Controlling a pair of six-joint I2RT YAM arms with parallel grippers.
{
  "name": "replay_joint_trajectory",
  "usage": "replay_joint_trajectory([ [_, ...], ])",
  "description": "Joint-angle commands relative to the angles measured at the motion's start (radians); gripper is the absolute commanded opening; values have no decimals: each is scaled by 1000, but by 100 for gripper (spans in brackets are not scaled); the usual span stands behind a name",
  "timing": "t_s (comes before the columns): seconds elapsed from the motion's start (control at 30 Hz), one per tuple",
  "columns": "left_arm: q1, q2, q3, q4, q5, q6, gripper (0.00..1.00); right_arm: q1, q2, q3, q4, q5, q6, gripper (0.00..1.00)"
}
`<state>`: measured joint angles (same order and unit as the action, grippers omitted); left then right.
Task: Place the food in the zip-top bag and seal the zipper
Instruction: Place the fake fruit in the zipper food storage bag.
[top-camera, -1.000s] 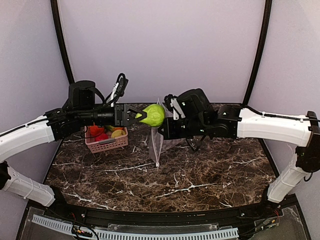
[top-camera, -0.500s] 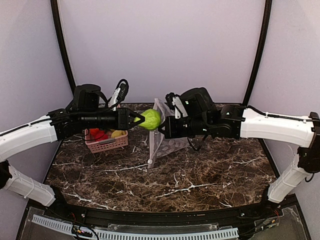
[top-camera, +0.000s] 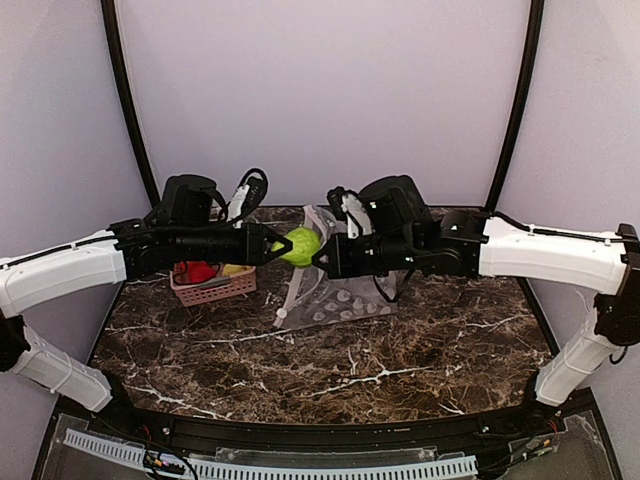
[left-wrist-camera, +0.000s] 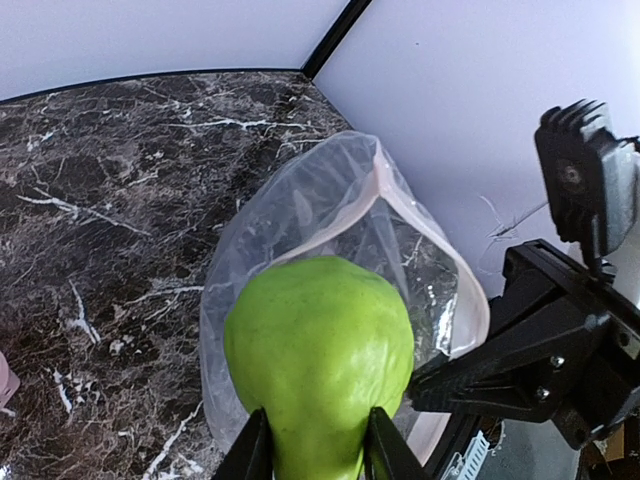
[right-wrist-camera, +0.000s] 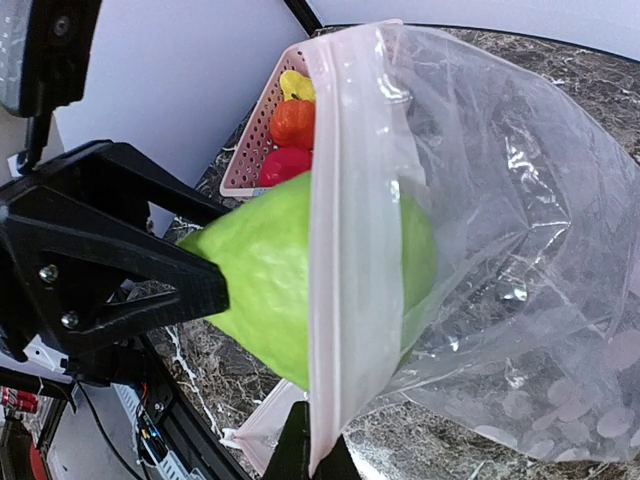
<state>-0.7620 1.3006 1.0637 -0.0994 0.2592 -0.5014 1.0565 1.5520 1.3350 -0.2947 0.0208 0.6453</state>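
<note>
My left gripper (top-camera: 272, 246) (left-wrist-camera: 312, 450) is shut on a glossy green toy pear (top-camera: 300, 244) (left-wrist-camera: 320, 360) and holds it in the open mouth of the zip-top bag (top-camera: 345, 295) (left-wrist-camera: 300, 230) (right-wrist-camera: 520, 250). In the right wrist view the pear (right-wrist-camera: 265, 285) is partly past the pale pink zipper strip (right-wrist-camera: 350, 240). My right gripper (top-camera: 320, 262) (right-wrist-camera: 312, 452) is shut on that strip and holds the mouth up. The bag's dotted body trails down onto the table. More food, red, orange and yellow, lies in the pink basket (top-camera: 213, 287) (right-wrist-camera: 262, 120).
The pink slotted basket stands at the back left of the dark marble table (top-camera: 380, 360). Black frame posts (top-camera: 125, 90) rise at both back corners. Both arms meet above the table's middle back.
My left gripper has carried the pear down and slightly left into the bag's mouth. The bag has swung from hanging down to spread out over the table.
</note>
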Motion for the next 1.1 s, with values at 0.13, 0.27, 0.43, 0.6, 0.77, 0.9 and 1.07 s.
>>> replay_joint_trajectory([
  [0.13, -15, 41, 16, -31, -30, 5, 13, 0, 35, 28, 54, -41, -12, 0],
  [0.27, -35, 70, 28, 18, 49, 7, 13, -3, 61, 25, 56, -32, -13, 0],
  [0.43, -53, 112, 56, -5, 107, 46, 13, -28, 42, -35, 123, -77, 8, 0],
  [0.6, -66, 120, 69, -54, 129, 90, 13, -68, 8, -90, 166, -121, 5, 0],
  [0.77, -68, 110, 60, -55, 199, 109, 12, -96, -19, -121, 219, -206, -65, 0],
  [0.9, -68, 103, 59, -51, 246, 115, 12, -121, -25, -120, 220, -245, -114, 0],
  [1.07, -71, 110, 61, -48, 280, 113, 12, -139, -32, -118, 230, -281, -150, 0],
])
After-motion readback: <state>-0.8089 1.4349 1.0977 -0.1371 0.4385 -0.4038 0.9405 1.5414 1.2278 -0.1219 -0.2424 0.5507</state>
